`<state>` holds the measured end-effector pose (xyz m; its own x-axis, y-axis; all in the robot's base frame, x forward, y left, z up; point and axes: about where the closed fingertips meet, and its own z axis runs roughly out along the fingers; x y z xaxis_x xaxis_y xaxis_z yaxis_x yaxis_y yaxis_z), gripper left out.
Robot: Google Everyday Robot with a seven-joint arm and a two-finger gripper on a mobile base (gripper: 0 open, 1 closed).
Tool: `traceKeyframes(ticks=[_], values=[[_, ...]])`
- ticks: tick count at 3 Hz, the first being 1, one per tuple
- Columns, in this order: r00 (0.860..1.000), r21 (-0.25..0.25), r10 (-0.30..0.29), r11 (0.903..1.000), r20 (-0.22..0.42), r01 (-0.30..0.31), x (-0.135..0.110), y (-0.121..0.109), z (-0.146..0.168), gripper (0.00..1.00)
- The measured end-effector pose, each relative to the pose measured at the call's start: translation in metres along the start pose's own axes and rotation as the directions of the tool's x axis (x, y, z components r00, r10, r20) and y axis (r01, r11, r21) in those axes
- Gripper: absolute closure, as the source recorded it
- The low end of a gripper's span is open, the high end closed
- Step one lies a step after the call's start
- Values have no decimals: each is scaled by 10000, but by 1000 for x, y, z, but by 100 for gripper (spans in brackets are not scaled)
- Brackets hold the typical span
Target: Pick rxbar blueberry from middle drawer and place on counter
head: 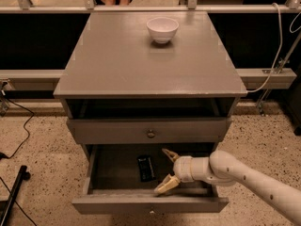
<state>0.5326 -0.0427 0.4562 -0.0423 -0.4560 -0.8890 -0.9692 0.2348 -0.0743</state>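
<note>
**A:** Where is the rxbar blueberry (pixel 146 167)?

**B:** It lies flat on the floor of the open middle drawer (pixel 117 204), low in the frame and just left of centre. Its long side runs front to back, and nothing else lies beside it.

**A:** And the gripper?

**B:** The gripper (pixel 162 171) is inside that drawer, just right of the bar, and the arm comes in from the lower right. The jaws are spread wide and hold nothing. One finger points toward the drawer's back and the other toward its front. Neither touches the wrapper.

**A:** How will the bar handle?

**B:** I'd say it is light and thin, firm with a little give, in a slick wrapper that may skid on the wood. It offers little height to catch, so I would pinch across the narrow width near its middle, with the fingertips low against the drawer floor.

**A:** Where does it go?

**B:** Onto the tabletop (pixel 141 69), above the closed drawer front (pixel 113 132) with its brass knob. I would keep it well apart from the white bowl (pixel 162 28) at top centre.
</note>
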Motion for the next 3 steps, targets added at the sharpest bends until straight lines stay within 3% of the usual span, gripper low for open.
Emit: traceKeyframes(ticks=[1,2,3], values=[[9971,760,52,9970,758,-110,-7,-18,7,0],[9958,1150,-68,9934,910,-37,-13,-29,13,0],[9972,1027,-403,9941,626,337,-15,-40,34,0]])
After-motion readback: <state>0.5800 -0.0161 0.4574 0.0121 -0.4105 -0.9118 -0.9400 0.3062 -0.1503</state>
